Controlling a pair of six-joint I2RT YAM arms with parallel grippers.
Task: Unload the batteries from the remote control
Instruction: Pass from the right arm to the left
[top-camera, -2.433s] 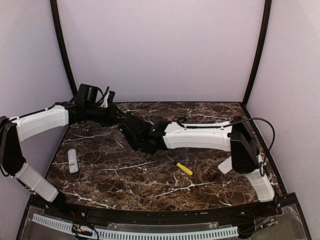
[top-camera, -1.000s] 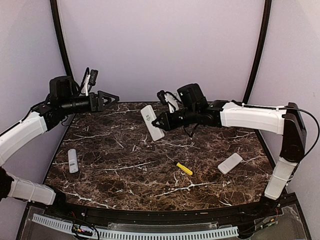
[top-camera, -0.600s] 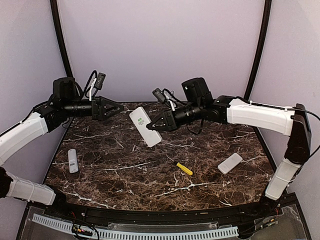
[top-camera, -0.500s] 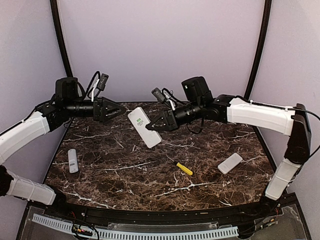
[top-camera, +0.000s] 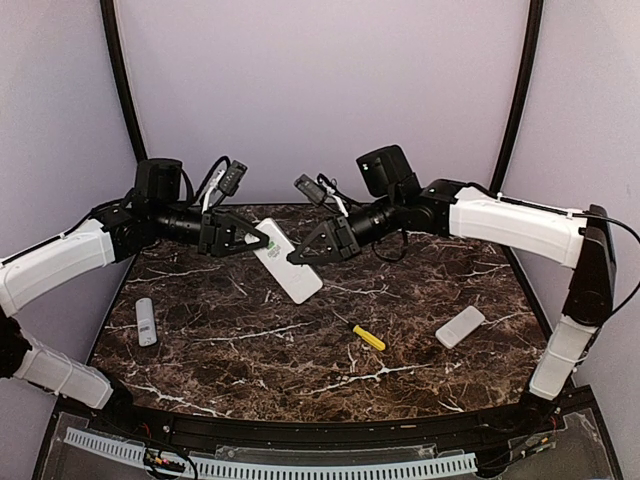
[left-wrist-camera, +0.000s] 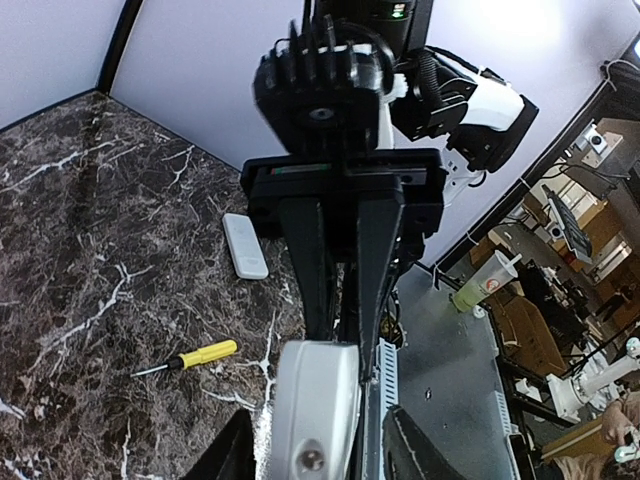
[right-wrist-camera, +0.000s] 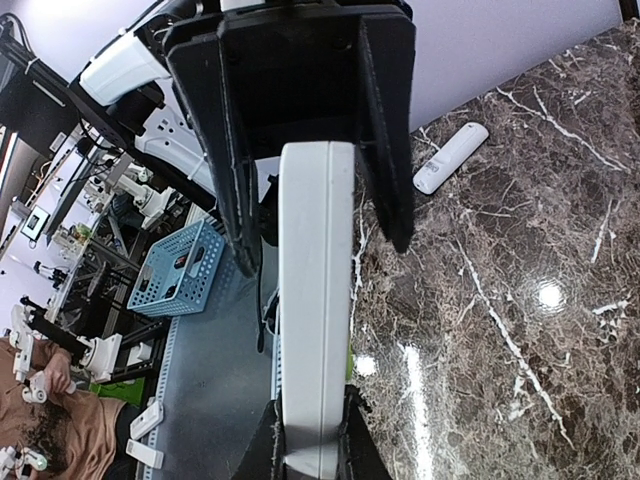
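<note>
A white remote control (top-camera: 296, 277) hangs tilted in the air above the middle of the marble table (top-camera: 250, 355). My right gripper (top-camera: 298, 257) is shut on its broad faces, with the remote (right-wrist-camera: 316, 300) running straight out from between its fingers. My left gripper (top-camera: 263, 243) comes in from the left and stands open astride the remote's far upper end. In the left wrist view a narrow gap shows on each side of the remote (left-wrist-camera: 315, 400). That end face carries a small screw. The batteries are hidden.
A small white remote (top-camera: 146, 321) lies near the table's left edge and another (top-camera: 460, 326) lies at the right. A yellow-handled screwdriver (top-camera: 368, 337) lies between them, below the raised remote. Black frame posts stand at the back corners.
The right gripper has closed on the remote. The left gripper has moved right onto the remote's upper end, and its jaws have opened wider.
</note>
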